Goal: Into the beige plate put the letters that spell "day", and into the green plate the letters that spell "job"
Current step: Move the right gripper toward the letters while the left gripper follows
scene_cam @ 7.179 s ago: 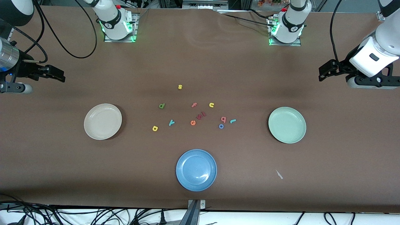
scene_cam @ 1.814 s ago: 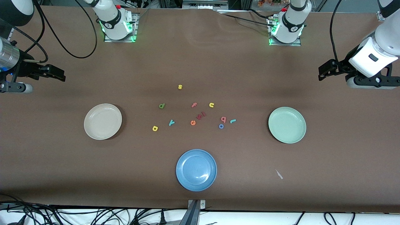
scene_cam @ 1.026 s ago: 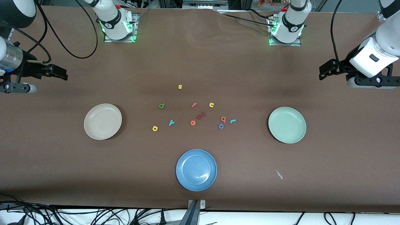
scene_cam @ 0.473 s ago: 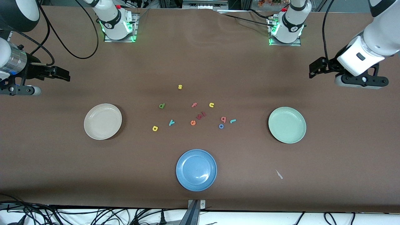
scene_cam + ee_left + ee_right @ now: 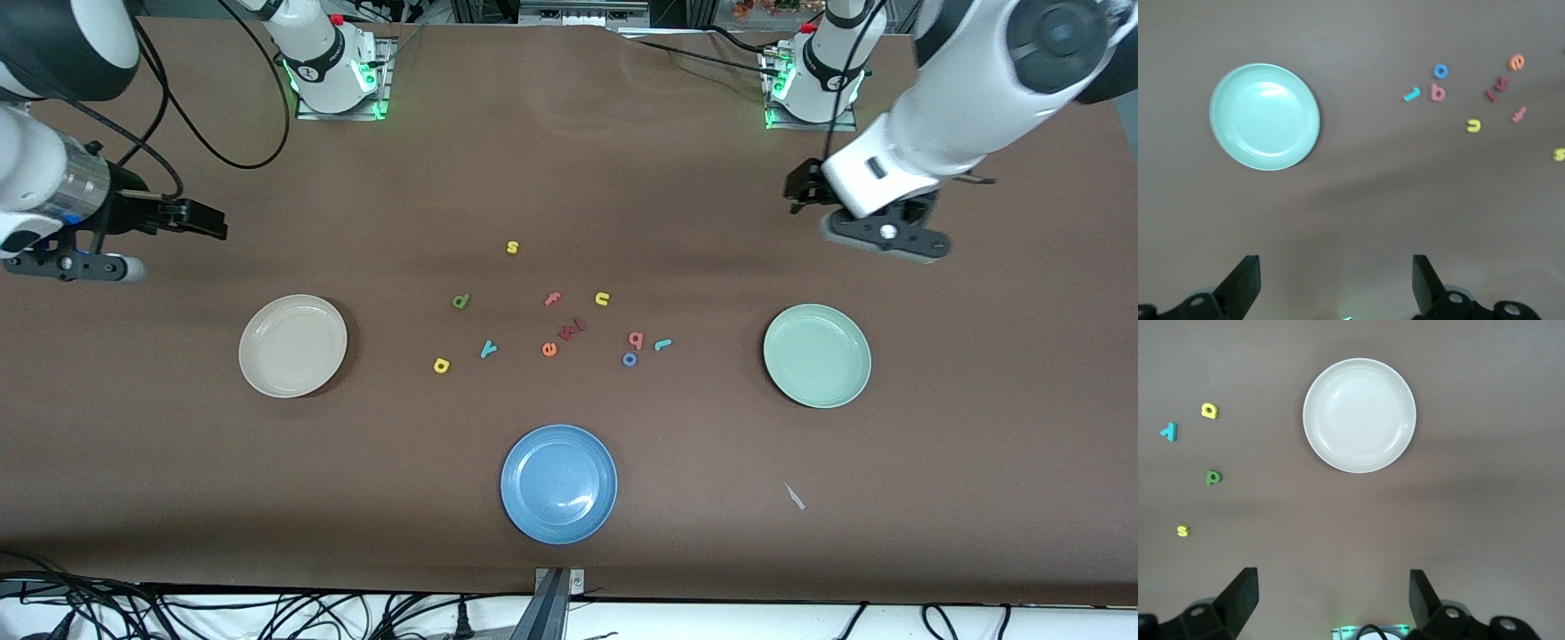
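The green "d" [image 5: 460, 301], yellow "a" [image 5: 441, 364] and teal "y" [image 5: 487, 348] lie loose mid-table, toward the beige plate [image 5: 292, 346], which holds nothing. The teal "j" [image 5: 662, 344], blue "o" [image 5: 629, 359] and pink "b" [image 5: 636, 339] lie together toward the green plate [image 5: 817, 356], also with nothing in it. My left gripper [image 5: 800, 188] hangs open over bare table at the left arm's end. The left wrist view shows its fingers [image 5: 1245, 283] wide apart and the green plate [image 5: 1265, 117]. My right gripper [image 5: 200, 220] hangs open over bare table at the right arm's end; the beige plate [image 5: 1359, 415] shows in its wrist view.
A blue plate [image 5: 558, 483] sits nearest the front camera. Other letters lie among the task's: yellow "s" [image 5: 512, 247], pink "f" [image 5: 552, 299], yellow "u" [image 5: 602, 299], orange "e" [image 5: 548, 349] and dark red pieces [image 5: 572, 329]. A white scrap [image 5: 794, 496] lies near the table's front edge.
Both arms have swung in from the table's ends toward the middle, the left arm much more than the right. Letters and plates have not moved.
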### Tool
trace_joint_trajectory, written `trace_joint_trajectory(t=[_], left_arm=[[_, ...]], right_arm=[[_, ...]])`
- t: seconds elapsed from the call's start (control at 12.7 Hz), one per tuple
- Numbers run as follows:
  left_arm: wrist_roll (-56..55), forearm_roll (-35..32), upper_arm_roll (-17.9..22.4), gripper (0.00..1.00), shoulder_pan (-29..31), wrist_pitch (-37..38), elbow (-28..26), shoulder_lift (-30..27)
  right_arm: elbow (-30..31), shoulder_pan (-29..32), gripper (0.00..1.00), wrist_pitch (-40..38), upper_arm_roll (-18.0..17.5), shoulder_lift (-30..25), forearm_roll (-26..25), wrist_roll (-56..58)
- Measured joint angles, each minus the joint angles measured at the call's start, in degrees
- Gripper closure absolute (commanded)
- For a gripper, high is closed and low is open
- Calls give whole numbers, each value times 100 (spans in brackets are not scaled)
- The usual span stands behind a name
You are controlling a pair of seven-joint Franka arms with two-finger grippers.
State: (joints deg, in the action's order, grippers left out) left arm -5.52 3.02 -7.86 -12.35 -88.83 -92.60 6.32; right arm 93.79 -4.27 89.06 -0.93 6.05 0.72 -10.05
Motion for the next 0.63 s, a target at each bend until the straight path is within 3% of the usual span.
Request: trace_joint_trajectory(t=[0.32, 0.63], left_arm=[[1, 290, -7, 0, -506, -382, 290, 976], [-28, 299, -5, 0, -733, -1274, 678, 2037]], right_arm=[[131, -592, 0, 418, -61, 149, 6, -1140], [556, -714, 0, 1140, -268, 221, 14, -2104]])
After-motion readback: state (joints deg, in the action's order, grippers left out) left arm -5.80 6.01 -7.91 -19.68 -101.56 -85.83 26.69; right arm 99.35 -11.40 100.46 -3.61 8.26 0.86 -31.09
